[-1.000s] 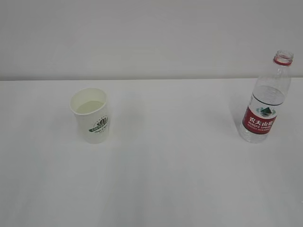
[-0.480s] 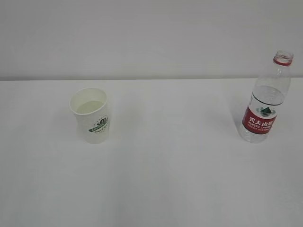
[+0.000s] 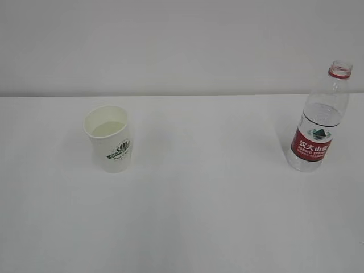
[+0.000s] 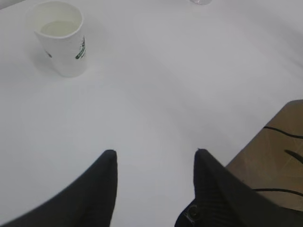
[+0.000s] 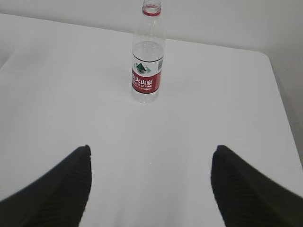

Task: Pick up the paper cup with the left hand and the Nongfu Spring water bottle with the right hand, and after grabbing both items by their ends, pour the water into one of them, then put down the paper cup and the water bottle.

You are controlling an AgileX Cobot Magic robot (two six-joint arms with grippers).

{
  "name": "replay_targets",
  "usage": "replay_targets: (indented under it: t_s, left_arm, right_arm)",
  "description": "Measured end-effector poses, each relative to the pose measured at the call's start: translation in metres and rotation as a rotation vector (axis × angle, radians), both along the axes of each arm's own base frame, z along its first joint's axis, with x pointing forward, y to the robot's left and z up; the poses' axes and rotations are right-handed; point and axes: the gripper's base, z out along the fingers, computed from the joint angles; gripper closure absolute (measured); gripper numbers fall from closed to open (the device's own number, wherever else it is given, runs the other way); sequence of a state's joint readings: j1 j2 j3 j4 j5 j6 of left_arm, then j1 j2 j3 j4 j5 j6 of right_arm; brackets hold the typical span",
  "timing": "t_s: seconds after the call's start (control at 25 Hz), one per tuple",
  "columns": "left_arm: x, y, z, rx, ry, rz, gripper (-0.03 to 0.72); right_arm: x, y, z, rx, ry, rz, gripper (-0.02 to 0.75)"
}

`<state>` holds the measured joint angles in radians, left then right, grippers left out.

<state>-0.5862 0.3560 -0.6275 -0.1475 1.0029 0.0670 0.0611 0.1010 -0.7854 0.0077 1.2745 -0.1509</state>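
A white table fills the exterior view, with neither arm in sight there. The Nongfu Spring water bottle stands upright near the table's right side, uncapped, its red label facing the camera. Well apart from it, on the left, the paper cup sits upright on the table with its logo toward the front, the water showing pale yellowish-green inside.

Only the wrist views show the grippers. The right hand hangs above the table with its black fingers spread wide and nothing between them; the bottle stands ahead of it, untouched. The left hand likewise has its fingers parted over bare tabletop, gripping nothing, with the cup well ahead and to the left of it. This view also takes in the table's edge, a brown floor beyond it crossed by thin black cables, and looks down at the liquid's surface in the cup.
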Motion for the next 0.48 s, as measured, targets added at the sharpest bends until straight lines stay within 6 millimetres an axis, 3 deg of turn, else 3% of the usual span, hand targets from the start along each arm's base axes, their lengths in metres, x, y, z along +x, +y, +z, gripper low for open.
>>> replay_targets:
  t_s: [0.48]
  left_arm:
    - [0.003,0.007,-0.003,0.010,0.045,0.117,0.335]
  right_arm:
    - [0.006,0.001,-0.010,-0.001,0.044,0.001,0.148]
